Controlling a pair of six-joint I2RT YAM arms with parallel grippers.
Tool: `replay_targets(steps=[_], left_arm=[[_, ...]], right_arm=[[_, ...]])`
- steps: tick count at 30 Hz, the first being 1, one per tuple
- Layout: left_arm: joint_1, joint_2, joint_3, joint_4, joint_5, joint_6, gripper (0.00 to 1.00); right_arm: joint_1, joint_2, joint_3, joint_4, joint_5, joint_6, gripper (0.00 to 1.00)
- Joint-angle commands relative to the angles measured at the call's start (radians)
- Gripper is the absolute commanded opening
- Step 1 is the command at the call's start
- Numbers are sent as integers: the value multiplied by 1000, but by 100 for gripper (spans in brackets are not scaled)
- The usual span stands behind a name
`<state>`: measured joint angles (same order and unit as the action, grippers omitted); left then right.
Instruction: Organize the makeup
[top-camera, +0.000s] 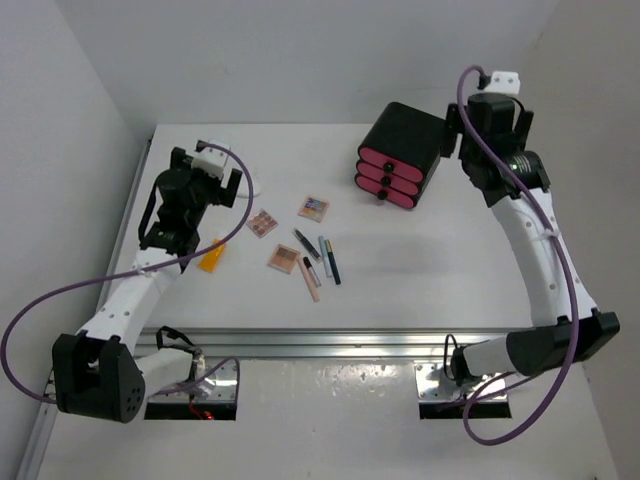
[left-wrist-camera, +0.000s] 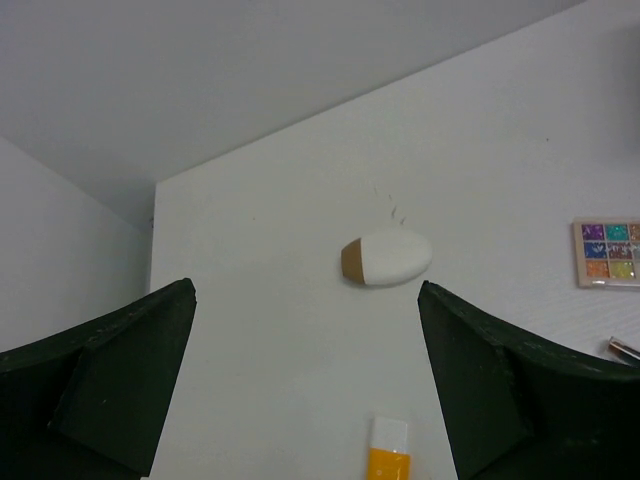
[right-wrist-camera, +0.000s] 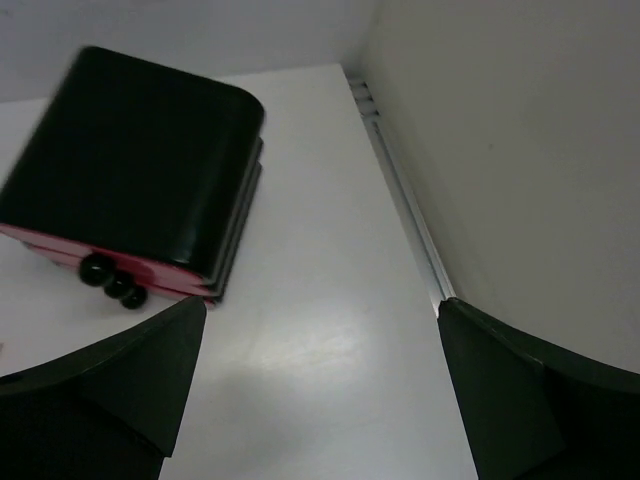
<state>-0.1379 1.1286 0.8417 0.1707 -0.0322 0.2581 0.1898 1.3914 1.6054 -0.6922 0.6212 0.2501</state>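
The makeup lies spread over the middle of the white table (top-camera: 420, 270). Three small square palettes (top-camera: 262, 222) (top-camera: 313, 208) (top-camera: 283, 258) sit next to several slim pencils (top-camera: 325, 256), and an orange-and-white tube (top-camera: 212, 257) lies to their left. In the left wrist view a white oval puff (left-wrist-camera: 388, 257) with a tan end lies beyond my left gripper (left-wrist-camera: 305, 292), which is open and empty above the table, with the tube (left-wrist-camera: 388, 452) just below it. From above, the left gripper (top-camera: 207, 166) hides part of the puff. My right gripper (right-wrist-camera: 322, 306) hovers open and empty at the far right (top-camera: 488, 118).
A black box with pink drawers (top-camera: 400, 155) stands at the back right, its drawers shut, left of the right gripper (right-wrist-camera: 140, 170). Side walls close in the table left and right. A metal rail (top-camera: 330, 343) runs along the near edge.
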Motion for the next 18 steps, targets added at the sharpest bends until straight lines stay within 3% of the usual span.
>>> replay_targets(steps=[1,2,3,4,5,6,7,8,10,11,12,13,14,15,16,18], left_arm=[[-8,17,98,-86,-3,8,100],[-8,17,99,-95,-17,-22,100],[-8,17,111,-96,-17,-45,100],[-8,17,111,-137,1,-57,100],[-8,17,120,-158,29,-68,100],[-8,17,111,-177,82,-77,100],[-8,17,100,-187,106,-88,100],[-8,17,86,-188,126,-112,100],[-8,17,44,-188,150,-140,100],[-8,7,33,-188,150,-149,100],[-8,7,24,-188,150,-149,100],[-8,7,10,-188,150,-158,100],[-8,-3,10,-197,150,-158,100],[-8,-3,10,-197,150,-158,100],[-8,-3,10,-206,150,-158,100],[-8,-3,0,-206,140,-149,100]], right_arm=[[113,46,103,98,63,-224,100],[137,57,105,153,177,-330,100],[164,92,111,319,251,-687,100],[221,142,116,418,320,-828,100],[230,170,122,746,468,-962,100],[235,238,140,851,500,-1190,100],[255,267,145,943,523,-1329,100],[266,326,162,1058,570,-1362,100],[315,331,160,945,556,-1280,100],[329,324,184,553,511,-1074,100],[339,321,250,376,398,-937,100],[326,324,345,63,312,-500,100],[262,334,381,-143,112,-382,100],[245,337,418,-195,-66,-280,100],[235,331,392,-225,-113,-61,96],[240,322,317,-184,-111,21,90]])
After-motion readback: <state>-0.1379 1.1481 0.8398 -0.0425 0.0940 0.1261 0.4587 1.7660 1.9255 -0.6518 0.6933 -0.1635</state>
